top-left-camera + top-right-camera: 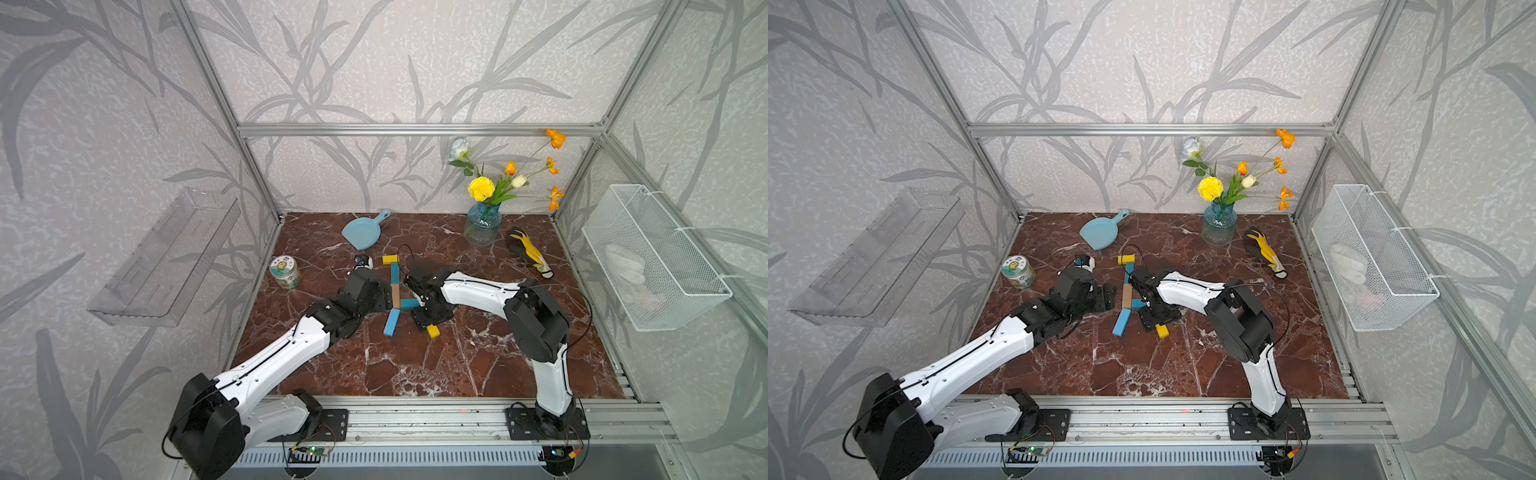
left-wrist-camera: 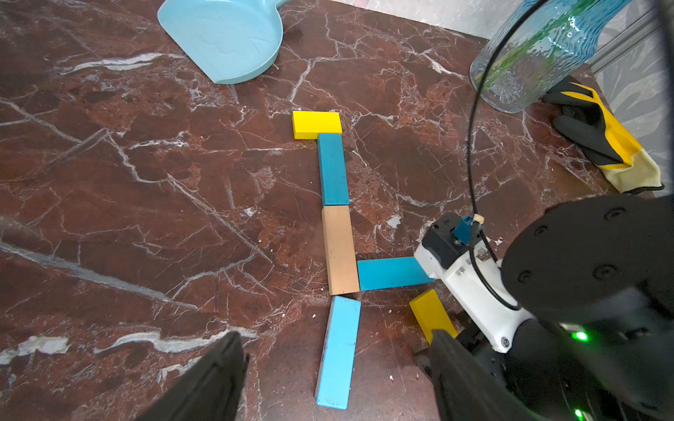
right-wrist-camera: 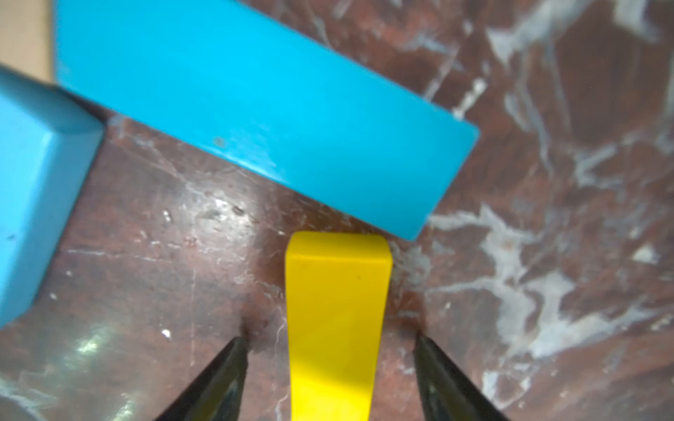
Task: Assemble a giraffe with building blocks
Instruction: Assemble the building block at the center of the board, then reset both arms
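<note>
Looking down at the table [image 1: 415, 374], the giraffe [image 1: 395, 276] is lying flat pretty much in the middle, between the two arms. The head [image 2: 316, 124] is the short yellow bar at the far end, touching the neck [image 2: 332, 168], a teal bar that butts end to end onto the tan bar [image 2: 340, 250]. The body [image 2: 392, 272], teal too, sticks out sideways from the tan bar's lower end and touches it. The blue leg [image 2: 338, 351] sits just beside the tan bar's end, a bit splayed, with a tiny gap there. The yellow leg [image 3: 337, 310] points at the body's free end, right up against it; can't tell if they actually touch.

The right gripper [image 3: 330, 346] is low over the yellow leg with its jaws spread, one on each side of the bar and bare marble showing in both gaps, so nothing's gripped. The left gripper [image 2: 334, 333] is spread wide too and holding nothing. In its wrist view the blue leg lies between the fingers [image 2: 219, 375], touching neither.

The dustpan [image 1: 365, 230], vase [image 1: 482, 224] and glove [image 1: 530, 251] sit farther back and the can [image 1: 285, 272] is off to the left, all clear of the giraffe.
</note>
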You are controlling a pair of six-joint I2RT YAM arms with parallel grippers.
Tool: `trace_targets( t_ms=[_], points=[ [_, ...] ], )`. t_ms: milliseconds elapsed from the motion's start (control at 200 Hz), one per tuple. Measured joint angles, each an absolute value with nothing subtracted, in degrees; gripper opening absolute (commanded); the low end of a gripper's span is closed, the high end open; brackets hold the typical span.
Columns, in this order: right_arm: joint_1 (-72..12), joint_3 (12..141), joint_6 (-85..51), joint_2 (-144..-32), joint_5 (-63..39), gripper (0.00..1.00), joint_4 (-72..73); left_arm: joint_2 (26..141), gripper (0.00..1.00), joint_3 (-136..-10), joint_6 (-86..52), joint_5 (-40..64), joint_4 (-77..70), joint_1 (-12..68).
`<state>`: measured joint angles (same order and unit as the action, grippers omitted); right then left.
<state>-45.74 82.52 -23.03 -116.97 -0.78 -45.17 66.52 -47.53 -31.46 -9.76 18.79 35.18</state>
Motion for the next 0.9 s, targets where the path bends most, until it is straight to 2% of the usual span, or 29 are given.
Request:
trace_targets(
  t_ms=[75,95,240,405,475,535,635,755,900],
  points=[
    [-45.8,82.2,-22.3,-116.5,-0.9,0.95,-44.7,66.5,1.0,-47.5,-31.5,-9.8,18.8,35.2],
    [-45.8,82.0,-22.3,-116.2,-0.8,1.0,-44.6,66.5,1.0,-47.5,-31.6,-9.9,18.8,35.1],
    [-45.9,79.4,-20.9,-109.9,1.3,1.0,-45.5,66.0,1.0,-47.5,-31.6,-11.7,19.2,35.1],
    [-44.6,75.4,-18.2,-89.2,9.0,0.99,-42.3,59.1,1.0,-45.5,-31.5,-17.1,18.2,32.4],
    [-39.9,69.7,-17.0,-78.4,12.1,0.99,-36.5,54.8,1.0,-42.5,-31.5,-21.4,16.5,29.7],
    [-32.8,62.2,-15.7,-70.1,15.3,0.99,-29.5,52.8,1.0,-39.5,-31.5,-27.1,14.4,27.9],
    [-24.8,46.8,-10.4,-62.0,22.2,0.99,-15.2,53.6,1.0,-34.0,-29.9,-39.6,8.6,26.5],
    [-23.9,30.2,-1.0,-64.1,26.6,0.99,2.4,59.7,1.0,-27.6,-23.5,-48.2,-1.0,24.1],
    [-20.8,25.7,3.7,-71.2,28.3,0.99,11.9,65.1,1.0,-27.7,-16.8,-48.4,-5.5,19.4]
  ],
)
